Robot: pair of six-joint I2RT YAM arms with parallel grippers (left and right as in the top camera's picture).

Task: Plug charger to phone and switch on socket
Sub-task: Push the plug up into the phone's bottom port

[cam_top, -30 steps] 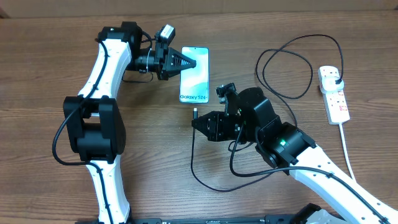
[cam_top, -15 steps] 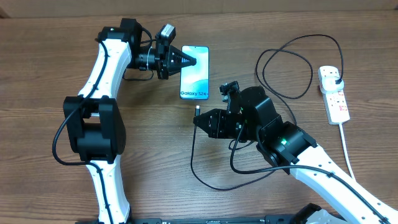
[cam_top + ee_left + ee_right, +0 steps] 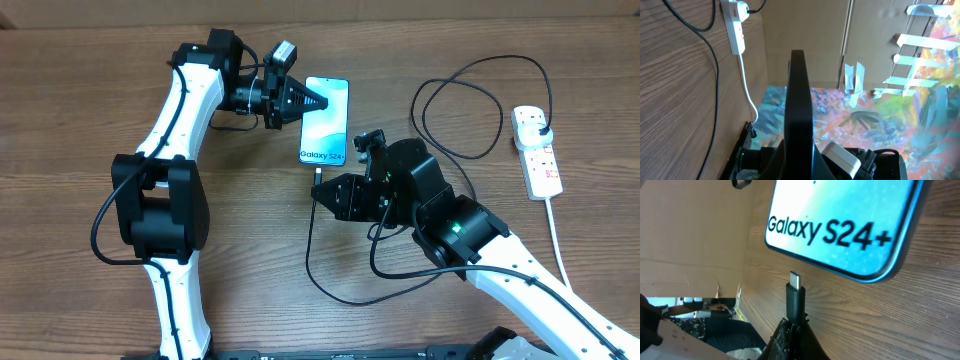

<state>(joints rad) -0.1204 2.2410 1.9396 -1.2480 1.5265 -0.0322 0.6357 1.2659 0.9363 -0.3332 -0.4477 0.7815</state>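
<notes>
Charger tip point(image 3: 795, 281) in right pincer point(image 3: 791, 329), just beside phone point(image 3: 840, 220) in left pincer point(image 3: 320, 102)

Left end effector point(image 3: 316, 101) moved slim blue-screen phone point(image 3: 327, 128) right above brown wooden counter point(image 3: 80, 300). Right end effector point(image 3: 321, 189) brought thin black charger cable tip point(image 3: 317, 174) closer, now just under phone's bottom edge.

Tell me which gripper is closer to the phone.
Left. The left gripper grips the phone by its long edge; the right gripper holds the charger connector just short of its bottom edge.
</notes>
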